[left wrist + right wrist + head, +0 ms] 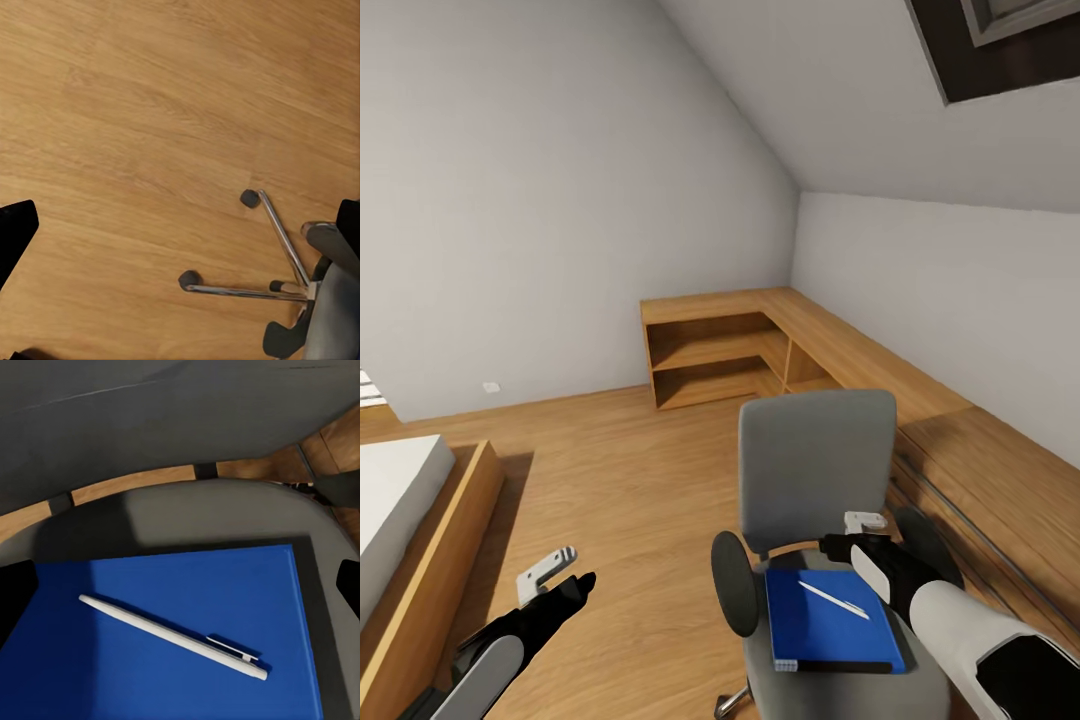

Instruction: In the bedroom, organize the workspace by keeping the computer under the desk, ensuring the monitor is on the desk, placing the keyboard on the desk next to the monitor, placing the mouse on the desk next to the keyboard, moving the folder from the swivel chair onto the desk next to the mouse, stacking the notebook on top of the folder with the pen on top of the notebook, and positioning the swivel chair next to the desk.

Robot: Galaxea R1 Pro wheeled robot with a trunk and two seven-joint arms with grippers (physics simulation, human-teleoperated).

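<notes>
Swivel chair (815, 470) stands near the robot, right of centre in the head view, grey seat and grey backrest, backrest on the far side. Blue notebook (832, 620) lies flat on the seat, a dark edge showing under its near side, likely the folder but cannot tell for sure. White pen (834, 599) rests diagonally on top of the notebook, touching the cover.

Right gripper (860, 545) hovers over the far part of the notebook, above the pen, not touching it. In the right wrist view its dark fingers (15, 596) sit wide apart at either edge, so it is open and holding nothing, with the notebook (172, 637) and pen (172, 637) below and between them.

Left gripper (555, 585) hangs over bare wooden floor (620, 480), left of the chair and well apart from it. Its fingers are spread, empty. Left wrist view looks down on the floor and the chair's chrome star base (289, 281) with dark casters.

Low wooden shelving unit (720, 355) sits in the far corner under the sloped ceiling, running along the right wall. Bed (400, 510) with a wooden frame is at the near left.
</notes>
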